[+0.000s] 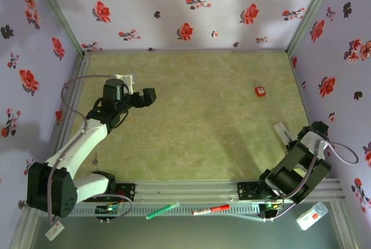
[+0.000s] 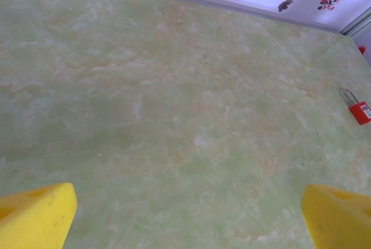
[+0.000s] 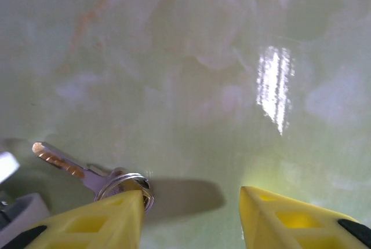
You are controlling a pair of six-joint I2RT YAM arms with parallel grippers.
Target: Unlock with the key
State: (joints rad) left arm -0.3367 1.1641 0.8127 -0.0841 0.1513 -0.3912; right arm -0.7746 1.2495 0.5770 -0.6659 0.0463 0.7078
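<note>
I judge the step in hand to be picking up the key. The right gripper [image 3: 191,205] hangs low over the right side of the table [image 3: 191,58]; its yellow fingers [image 3: 98,223] are spread apart with nothing between them. The key [image 3: 58,159] lies flat on the table; its ring [image 3: 123,182] touches the tip of one finger or sits tucked just under it, and I cannot tell which. The padlock [image 1: 260,91] lies on the right half of the table towards the far side, well apart from both arms; its shackle looks closed in the left wrist view, so I take it nothing is unlocked yet. The left gripper [image 2: 188,202] is over the left part of the table, jaws wide and empty, facing the padlock.

To do this well I'd first shift the right gripper sideways toward the key, so the head and ring sit in the middle of the gap rather than under one pad; closing from here would likely just nudge the ring away. I'd pinch the head and leave the blade free and in line with the fingers; a skewed key will be hard to slide into the lock. A flat key on a slick top may slip, so I'd close slowly; the left gripper can then steady the padlock body.
</note>
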